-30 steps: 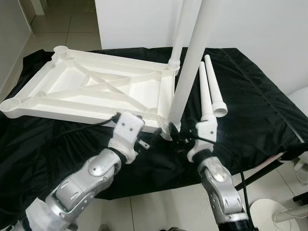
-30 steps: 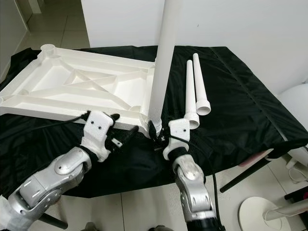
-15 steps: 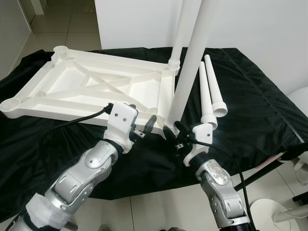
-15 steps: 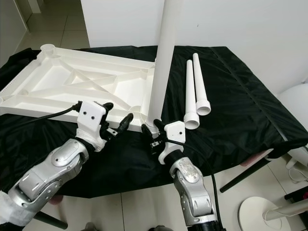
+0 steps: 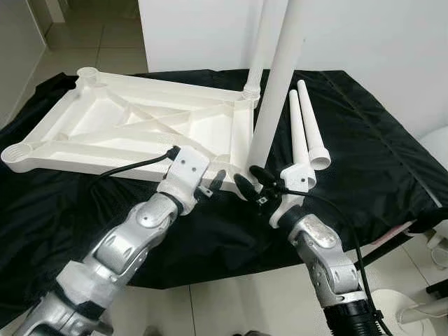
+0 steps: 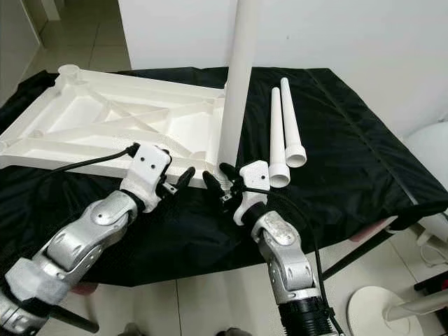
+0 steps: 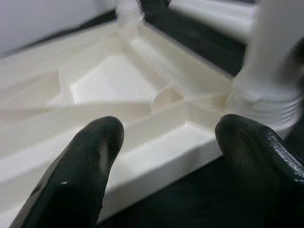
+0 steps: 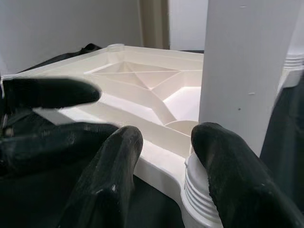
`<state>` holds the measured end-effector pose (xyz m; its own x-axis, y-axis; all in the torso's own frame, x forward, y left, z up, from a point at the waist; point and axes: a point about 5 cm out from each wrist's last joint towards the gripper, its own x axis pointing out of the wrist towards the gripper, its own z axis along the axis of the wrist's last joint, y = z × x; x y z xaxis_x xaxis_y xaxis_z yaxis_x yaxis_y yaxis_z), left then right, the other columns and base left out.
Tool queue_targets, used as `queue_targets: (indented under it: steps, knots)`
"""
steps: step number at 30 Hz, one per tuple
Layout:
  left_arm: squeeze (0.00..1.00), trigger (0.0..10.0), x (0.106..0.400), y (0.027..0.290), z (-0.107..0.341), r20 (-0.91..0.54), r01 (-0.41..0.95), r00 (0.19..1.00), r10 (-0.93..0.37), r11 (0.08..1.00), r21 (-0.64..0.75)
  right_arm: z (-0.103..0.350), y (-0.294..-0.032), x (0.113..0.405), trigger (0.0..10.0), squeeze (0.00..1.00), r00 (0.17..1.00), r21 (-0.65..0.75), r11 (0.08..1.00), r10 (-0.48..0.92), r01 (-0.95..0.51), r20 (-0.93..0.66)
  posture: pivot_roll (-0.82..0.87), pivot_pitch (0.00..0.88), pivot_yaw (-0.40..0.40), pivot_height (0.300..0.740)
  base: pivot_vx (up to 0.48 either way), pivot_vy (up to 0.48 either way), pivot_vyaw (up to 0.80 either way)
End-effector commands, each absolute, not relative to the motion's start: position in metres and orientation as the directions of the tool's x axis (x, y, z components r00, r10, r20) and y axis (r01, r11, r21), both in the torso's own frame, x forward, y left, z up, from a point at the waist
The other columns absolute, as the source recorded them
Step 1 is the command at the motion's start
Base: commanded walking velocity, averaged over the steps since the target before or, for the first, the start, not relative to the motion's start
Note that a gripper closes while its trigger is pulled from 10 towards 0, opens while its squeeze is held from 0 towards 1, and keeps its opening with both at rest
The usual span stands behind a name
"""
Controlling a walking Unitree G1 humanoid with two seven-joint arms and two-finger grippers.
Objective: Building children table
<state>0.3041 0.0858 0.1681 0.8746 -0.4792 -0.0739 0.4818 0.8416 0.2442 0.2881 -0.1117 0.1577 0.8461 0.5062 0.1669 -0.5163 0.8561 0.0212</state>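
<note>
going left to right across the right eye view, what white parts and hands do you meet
upturned table top → left hand → right hand → upright leg → nearer loose leg → farther loose leg

L tool (image 5: 215, 183) agape, R tool (image 5: 253, 183) agape

No readable text in any view.
You'll find no letters, numbers, labels or brand marks on the white plastic parts, the black cloth or the arms; every surface you can see is plain.
</note>
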Motion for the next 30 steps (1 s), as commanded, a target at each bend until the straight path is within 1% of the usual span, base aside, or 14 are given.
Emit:
queue_targets:
  steps: [1,7,13,14,17,18,23,28,29,30]
  knots:
    - [0.00,10.0,0.309,0.092,0.162,-0.124,0.467,0.884,-0.451,0.850,0.244,0.156,-0.124,0.291,10.0,0.00,0.881,0.026,0.890,0.445,-0.455,0.162,-0.01,0.070,-0.021,0.740,0.000,0.000,0.00]
    - [0.00,10.0,0.316,0.096,0.155,-0.175,0.454,0.891,-0.420,0.848,0.273,0.151,-0.122,0.287,10.0,0.00,0.884,0.036,0.891,0.443,-0.453,0.151,-0.02,0.077,-0.012,0.740,0.000,0.000,0.00]
    - [0.00,10.0,0.326,0.102,0.154,-0.194,0.421,0.905,-0.378,0.861,0.285,0.144,-0.112,0.273,10.0,0.00,0.841,0.044,0.846,0.521,-0.532,0.146,-0.02,0.086,-0.008,0.740,0.000,0.000,0.00]
    - [0.00,10.0,0.333,0.106,0.159,-0.181,0.399,0.915,-0.360,0.872,0.284,0.135,-0.106,0.260,10.0,0.00,0.791,0.011,0.795,0.601,-0.606,0.117,-0.02,0.089,-0.006,0.740,0.000,0.000,0.00]
    - [0.00,10.0,0.335,0.108,0.160,-0.183,0.396,0.916,-0.356,0.875,0.279,0.131,-0.106,0.256,10.0,0.00,0.782,0.012,0.785,0.615,-0.620,0.101,-0.03,0.092,-0.003,0.740,0.000,0.000,0.00]
    - [0.00,10.0,0.339,0.112,0.159,-0.204,0.408,0.910,-0.360,0.865,0.293,0.126,-0.108,0.252,10.0,0.00,0.772,0.013,0.773,0.632,-0.634,0.075,-0.03,0.096,0.003,0.740,0.000,0.000,0.00]
    - [0.00,10.0,0.343,0.115,0.157,-0.231,0.436,0.897,-0.378,0.843,0.314,0.126,-0.109,0.249,10.0,0.00,0.767,0.010,0.769,0.638,-0.640,0.071,-0.04,0.100,0.013,0.740,0.000,0.000,0.00]
    - [0.00,10.0,0.347,0.118,0.155,-0.256,0.460,0.883,-0.394,0.835,0.302,0.126,-0.111,0.247,10.0,0.00,0.769,-0.019,0.771,0.636,-0.636,0.061,-0.05,0.101,0.017,0.740,0.000,0.000,0.00]
    - [0.00,10.0,0.347,0.119,0.155,-0.263,0.471,0.877,-0.403,0.832,0.295,0.126,-0.112,0.246,10.0,0.00,0.769,-0.020,0.771,0.637,-0.637,0.062,-0.05,0.100,0.022,0.740,0.000,0.000,0.00]
    - [0.00,10.0,0.346,0.118,0.158,-0.268,0.529,0.843,-0.466,0.808,0.259,0.126,-0.113,0.246,10.0,0.00,0.772,-0.022,0.775,0.632,-0.632,0.062,-0.05,0.099,0.035,0.740,0.000,0.000,0.00]
